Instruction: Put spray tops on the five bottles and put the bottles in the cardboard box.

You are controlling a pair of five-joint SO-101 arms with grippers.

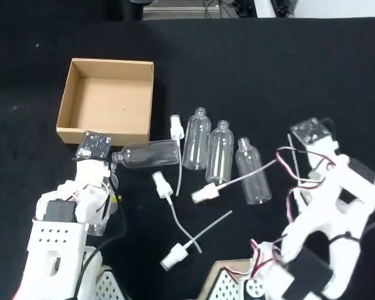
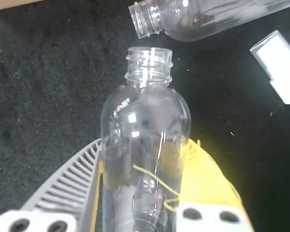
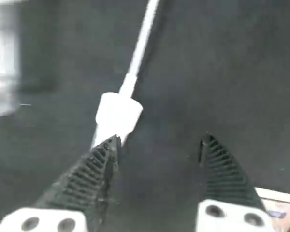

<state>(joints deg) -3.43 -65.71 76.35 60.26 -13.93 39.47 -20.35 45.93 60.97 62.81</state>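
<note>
Bottle (image 2: 145, 106), its neck bare, sits clamped between the left gripper's (image 2: 144, 159) jaws, near the cardboard box (image 1: 103, 133), which holds nothing. The right gripper (image 3: 159, 145) hangs partly open over a spray top (image 3: 118, 113) on the table (image 1: 269, 75). Four more bottles (image 1: 220, 152) lie uncapped among loose tops, so apparently no bottle is finished yet.

box (image 1: 103, 135) rear-left, bottles (image 1: 220, 152) centre
bottles lie right of box; spray tops (image 1: 162, 185) mostly before them; held bottle (image 2: 145, 140) before box
</note>
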